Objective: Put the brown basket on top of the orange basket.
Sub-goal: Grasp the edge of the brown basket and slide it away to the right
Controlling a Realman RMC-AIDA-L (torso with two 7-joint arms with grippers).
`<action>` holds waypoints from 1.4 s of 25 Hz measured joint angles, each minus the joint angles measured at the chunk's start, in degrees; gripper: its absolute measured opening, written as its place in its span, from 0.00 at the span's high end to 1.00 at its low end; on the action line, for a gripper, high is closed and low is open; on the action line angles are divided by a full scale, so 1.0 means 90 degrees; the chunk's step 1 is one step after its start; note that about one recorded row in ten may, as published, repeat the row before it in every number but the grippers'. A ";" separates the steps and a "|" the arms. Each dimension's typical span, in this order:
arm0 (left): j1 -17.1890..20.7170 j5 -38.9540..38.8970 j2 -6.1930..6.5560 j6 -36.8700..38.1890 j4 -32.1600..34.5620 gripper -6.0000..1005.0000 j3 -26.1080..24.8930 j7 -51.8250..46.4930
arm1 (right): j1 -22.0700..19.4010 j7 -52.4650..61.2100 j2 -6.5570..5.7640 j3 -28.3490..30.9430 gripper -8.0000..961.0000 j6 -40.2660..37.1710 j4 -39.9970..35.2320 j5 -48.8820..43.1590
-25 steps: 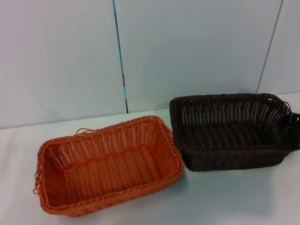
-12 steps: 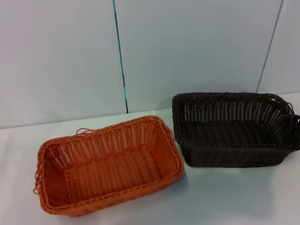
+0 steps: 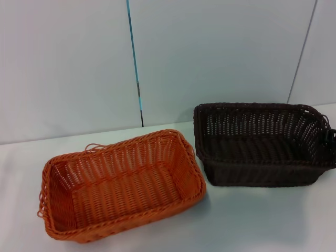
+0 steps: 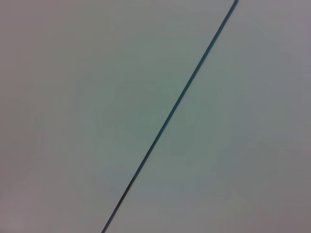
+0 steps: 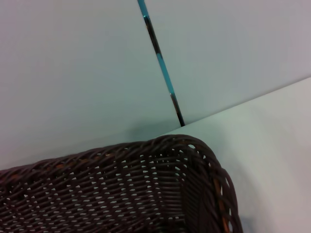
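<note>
- The right gripper (image 3: 329,135) sits at the brown basket (image 3: 260,144)'s far right end (jaws' state: cannot tell).
- Next, by my judgement: lift it leftward over the orange basket (image 3: 122,185).

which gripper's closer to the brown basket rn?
Right. The right gripper is at the brown basket's right end, by the rim; its wrist view shows that weave close up. The left gripper is out of the head view; its wrist view shows only wall.
</note>
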 joint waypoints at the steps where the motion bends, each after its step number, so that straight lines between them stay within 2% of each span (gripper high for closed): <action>1: 0.0000 0.0000 0.0000 0.0000 0.0000 0.20 0.0000 0.0000 | 0.0000 -0.0001 0.0000 0.0000 0.79 0.0000 0.0000 -0.0001; 15: -0.0030 0.0000 0.0020 -0.0008 0.0012 0.21 0.0000 0.0005 | -0.0081 0.0015 0.0011 0.0027 0.79 0.0117 0.0121 -0.0005; 24: -0.0049 0.0000 0.0020 -0.0008 0.0000 0.21 0.0000 0.0005 | -0.0271 0.0134 0.0083 0.0049 0.80 0.0413 0.0750 -0.0002; 35: -0.0047 0.0000 0.0020 -0.0007 0.0001 0.21 0.0000 0.0004 | -0.0350 0.0163 0.0104 0.0189 0.80 0.0795 0.1131 0.0051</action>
